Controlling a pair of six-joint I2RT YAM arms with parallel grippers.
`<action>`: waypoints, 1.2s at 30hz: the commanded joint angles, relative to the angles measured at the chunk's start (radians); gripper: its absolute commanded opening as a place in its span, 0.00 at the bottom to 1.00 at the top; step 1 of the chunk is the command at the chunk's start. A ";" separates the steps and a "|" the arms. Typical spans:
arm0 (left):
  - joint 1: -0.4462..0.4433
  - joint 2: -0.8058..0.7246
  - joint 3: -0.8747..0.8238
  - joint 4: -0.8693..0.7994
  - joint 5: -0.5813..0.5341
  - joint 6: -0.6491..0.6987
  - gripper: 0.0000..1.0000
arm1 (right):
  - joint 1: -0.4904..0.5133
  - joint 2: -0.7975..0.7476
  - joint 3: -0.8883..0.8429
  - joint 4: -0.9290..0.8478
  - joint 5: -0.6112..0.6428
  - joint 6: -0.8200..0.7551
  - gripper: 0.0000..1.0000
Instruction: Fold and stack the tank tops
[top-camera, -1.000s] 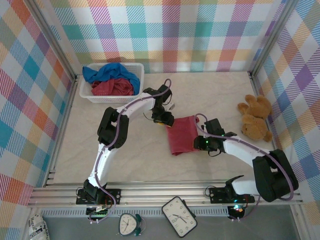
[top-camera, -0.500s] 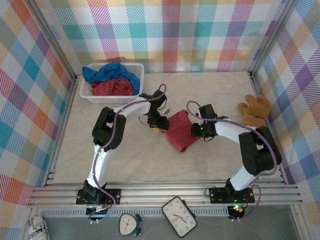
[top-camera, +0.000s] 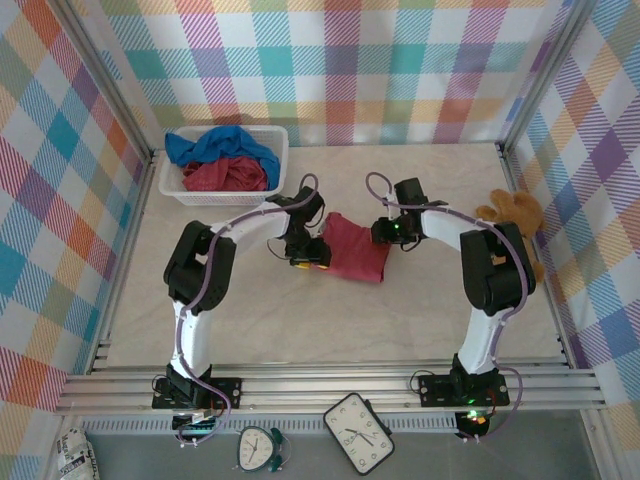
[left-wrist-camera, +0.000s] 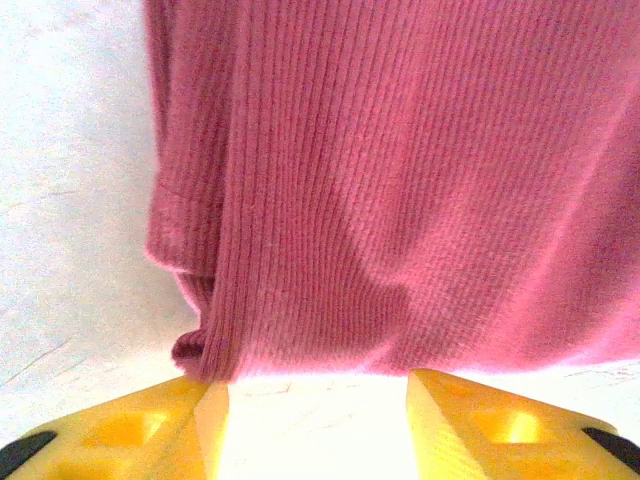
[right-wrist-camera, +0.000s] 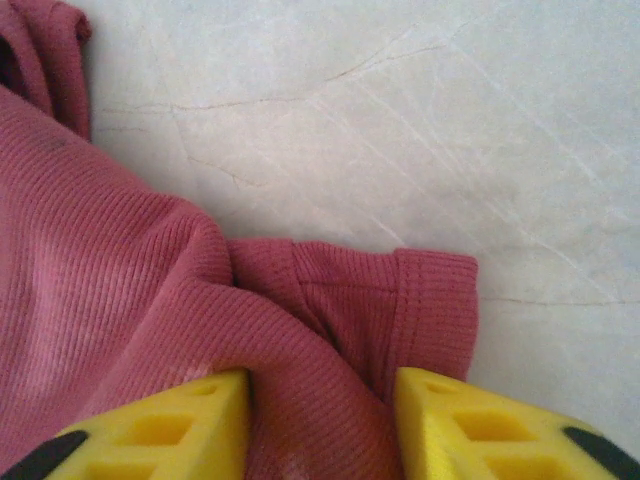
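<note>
- You've got one red tank top (top-camera: 355, 252) roughly folded; two more tops (top-camera: 215, 150) wait in the basket (top-camera: 172, 186).
- Left gripper (left-wrist-camera: 315, 388) gapes empty; right gripper (right-wrist-camera: 320, 385) straddles cloth, grip unclear.

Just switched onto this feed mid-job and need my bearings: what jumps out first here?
A dark red tank top lies roughly folded at the centre of the table, the left gripper open at its left edge and the right gripper straddling a wrinkled corner on its right. A white mesh basket at the far left holds a blue top and another dark red top. A brown teddy bear sits at the right edge.
</note>
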 joint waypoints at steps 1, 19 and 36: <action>-0.005 -0.037 0.071 -0.052 -0.076 -0.007 0.52 | -0.011 -0.104 -0.020 -0.051 -0.004 -0.046 0.50; 0.050 0.349 0.533 -0.139 -0.020 0.174 0.54 | 0.074 -0.237 -0.285 0.137 0.008 0.246 0.57; 0.058 0.434 0.574 -0.128 -0.049 0.123 0.12 | 0.086 -0.052 -0.129 0.042 0.118 0.137 0.22</action>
